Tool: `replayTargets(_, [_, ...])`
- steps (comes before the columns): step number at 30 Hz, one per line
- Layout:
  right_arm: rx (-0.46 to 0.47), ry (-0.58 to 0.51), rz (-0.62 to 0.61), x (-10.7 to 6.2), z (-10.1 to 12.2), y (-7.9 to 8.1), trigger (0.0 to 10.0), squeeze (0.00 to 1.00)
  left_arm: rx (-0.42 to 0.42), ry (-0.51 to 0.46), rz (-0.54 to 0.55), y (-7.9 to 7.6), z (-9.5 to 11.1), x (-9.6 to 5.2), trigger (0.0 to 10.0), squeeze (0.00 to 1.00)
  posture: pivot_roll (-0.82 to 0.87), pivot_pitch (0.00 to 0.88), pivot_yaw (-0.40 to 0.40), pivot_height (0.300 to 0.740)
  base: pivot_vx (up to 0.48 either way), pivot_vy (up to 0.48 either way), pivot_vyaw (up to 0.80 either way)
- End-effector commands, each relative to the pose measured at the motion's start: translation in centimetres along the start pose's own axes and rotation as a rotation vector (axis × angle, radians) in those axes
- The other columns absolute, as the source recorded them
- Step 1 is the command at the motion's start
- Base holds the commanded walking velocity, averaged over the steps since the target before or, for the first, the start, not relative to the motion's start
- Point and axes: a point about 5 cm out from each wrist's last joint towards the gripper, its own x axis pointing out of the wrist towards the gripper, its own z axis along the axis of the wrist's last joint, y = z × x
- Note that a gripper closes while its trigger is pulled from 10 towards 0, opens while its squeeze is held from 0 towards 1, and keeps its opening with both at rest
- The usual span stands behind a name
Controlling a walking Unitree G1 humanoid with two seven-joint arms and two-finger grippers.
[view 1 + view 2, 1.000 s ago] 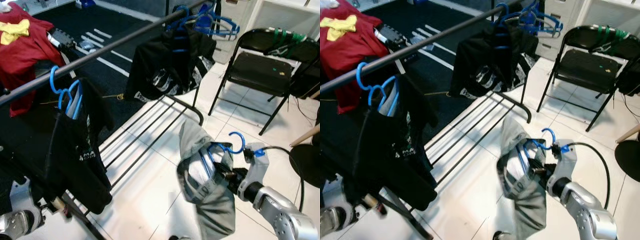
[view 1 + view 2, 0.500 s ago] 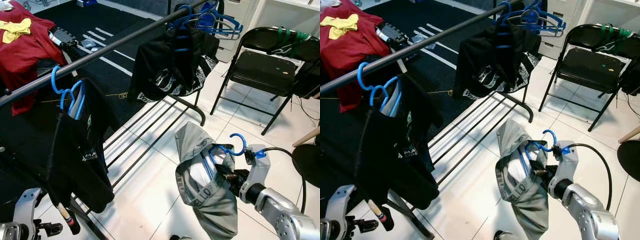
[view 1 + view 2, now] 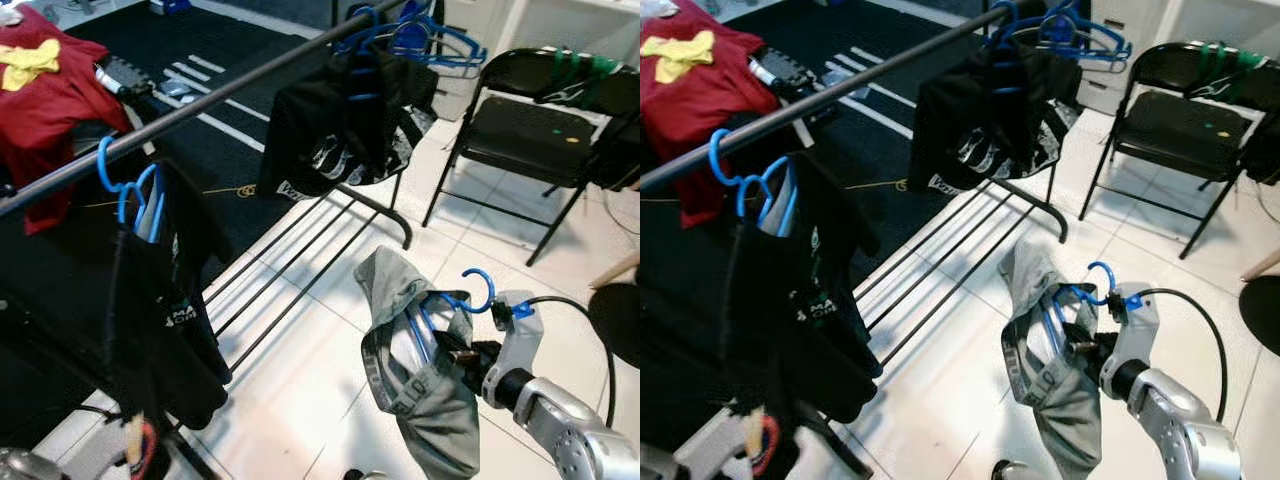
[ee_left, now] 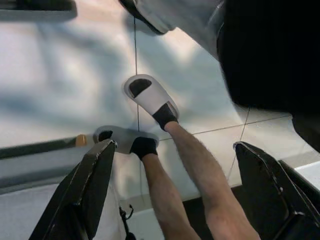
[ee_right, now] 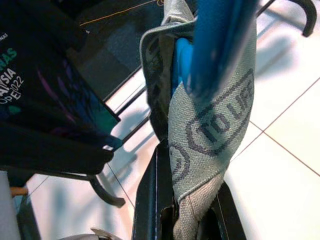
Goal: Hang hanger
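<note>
Gleaming white floor tiles (image 3: 330, 370) meet a dark mat (image 3: 240, 60); a folding chair (image 3: 530, 140) stands beyond the rack rail (image 3: 200, 105). Low beside the rack, the right gripper (image 3: 462, 352) pinches a blue hanger (image 3: 450, 300) carrying a grey garment (image 3: 420, 380). The left gripper (image 4: 170, 165) gapes (a person's legs (image 4: 175, 165) beneath).

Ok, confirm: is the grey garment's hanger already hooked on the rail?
No, the blue hanger with the grey garment sits in the right gripper, below the rail.
</note>
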Motion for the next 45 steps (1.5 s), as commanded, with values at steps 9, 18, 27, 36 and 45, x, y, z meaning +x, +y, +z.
replayTargets(9, [0.002,0.018,-0.039,-0.3,-0.6,-0.6,10.0,0.00,-0.135,0.016,0.111,-2.4,0.2,4.6,10.0,0.00,-0.02,0.210,0.040,0.740,0.000,0.000,0.00])
replayTargets(18, [0.001,-0.003,-0.117,-0.3,-0.4,-1.6,10.0,0.00,-0.294,-0.081,0.265,-2.8,1.0,5.5,10.0,0.00,-0.02,0.212,0.040,0.740,0.000,0.000,0.00])
replayTargets(27, [-0.044,-0.005,-0.158,-0.2,0.3,-2.5,10.0,0.00,-0.426,-0.263,0.375,-3.8,2.1,8.1,10.0,0.00,-0.03,0.187,0.033,0.740,0.000,0.000,0.00])
replayTargets(36, [-0.104,-0.049,-0.066,0.8,1.3,-1.6,10.0,0.00,-0.494,-0.316,0.442,-3.6,2.4,10.2,10.0,0.00,-0.03,0.134,0.023,0.740,0.000,-0.260,0.61])
replayTargets(45, [-0.157,-0.029,-0.004,0.7,1.4,-1.0,10.0,0.00,-0.521,-0.341,0.472,-2.0,1.8,9.5,10.0,0.00,-0.04,0.126,0.018,0.740,0.000,-0.420,0.61])
